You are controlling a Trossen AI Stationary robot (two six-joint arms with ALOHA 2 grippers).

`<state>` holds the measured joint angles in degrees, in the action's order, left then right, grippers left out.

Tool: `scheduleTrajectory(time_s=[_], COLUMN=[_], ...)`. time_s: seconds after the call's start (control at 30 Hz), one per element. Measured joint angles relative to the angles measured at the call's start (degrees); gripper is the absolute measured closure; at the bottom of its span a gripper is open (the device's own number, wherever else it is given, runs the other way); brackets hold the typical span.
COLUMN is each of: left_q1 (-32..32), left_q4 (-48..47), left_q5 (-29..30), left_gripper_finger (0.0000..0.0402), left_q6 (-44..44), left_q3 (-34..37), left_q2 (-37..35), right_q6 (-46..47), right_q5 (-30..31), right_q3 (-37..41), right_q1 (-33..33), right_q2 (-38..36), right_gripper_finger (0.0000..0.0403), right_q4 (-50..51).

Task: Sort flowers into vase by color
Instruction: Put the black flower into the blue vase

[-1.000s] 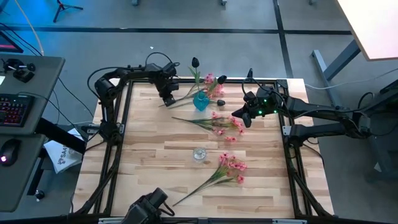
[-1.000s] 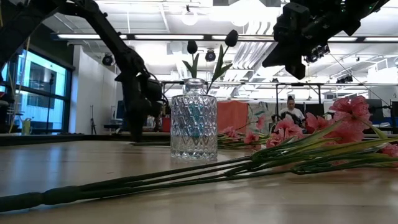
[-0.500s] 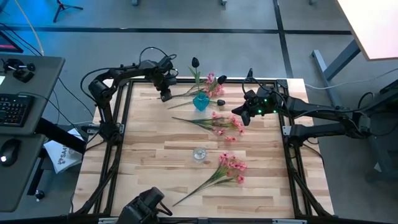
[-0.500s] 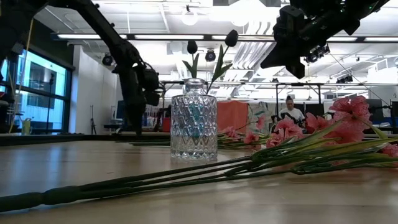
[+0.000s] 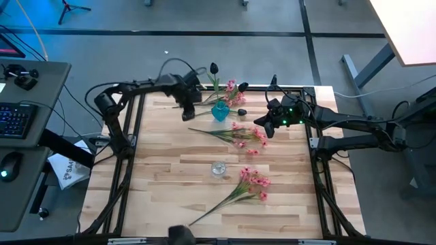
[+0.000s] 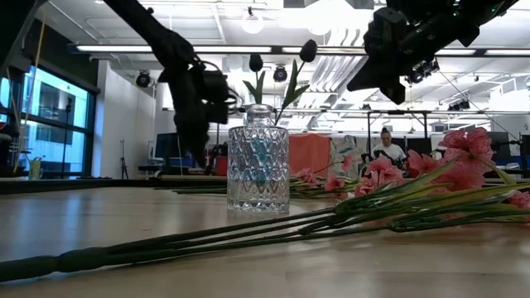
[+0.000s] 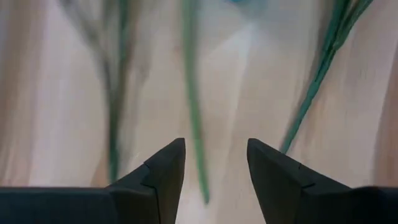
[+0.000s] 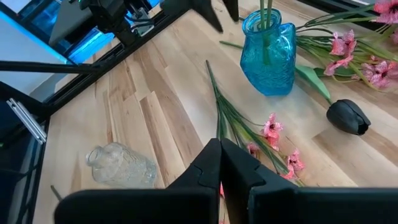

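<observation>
high view: left hand (image 5: 189, 111) hangs released beside blue vase (image 5: 220, 111); right hand (image 5: 262, 125) clenched.

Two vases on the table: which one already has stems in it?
The blue vase at the far edge, beside the left tool; green stems stand in it. The clear vase at mid-table holds nothing.

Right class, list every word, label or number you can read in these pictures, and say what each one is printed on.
"SA…": the start of dark print on the white sheet lying on the floor left of the table; the rest is too small to read.
Keyboard keys: markings too small to read.
Nothing else in view carries readable text.
</observation>
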<state>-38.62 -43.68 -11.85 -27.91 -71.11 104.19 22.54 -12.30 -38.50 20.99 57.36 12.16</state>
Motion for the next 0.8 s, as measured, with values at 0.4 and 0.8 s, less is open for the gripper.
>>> scheduleTrajectory(time_s=[0.4, 0.8], left_q1=[5.92, 1.62], left_q4=[21.36, 20.73], left_q5=[11.86, 3.52], left_gripper_finger=[0.0243, 0.0247], left_q6=[6.41, 7.33], left_q3=[9.23, 10.2], left_q2=[0.19, 3.49], right_q6=[-0.53, -0.54], right_q5=[-0.02, 0.03], right_q3=[0.0, 0.0], right_q1=[0.0, 0.0], right_q2=[0.0, 0.0], right_gripper_finger=[0.0401, 0.0401], right_q4=[0.03, 0.08])
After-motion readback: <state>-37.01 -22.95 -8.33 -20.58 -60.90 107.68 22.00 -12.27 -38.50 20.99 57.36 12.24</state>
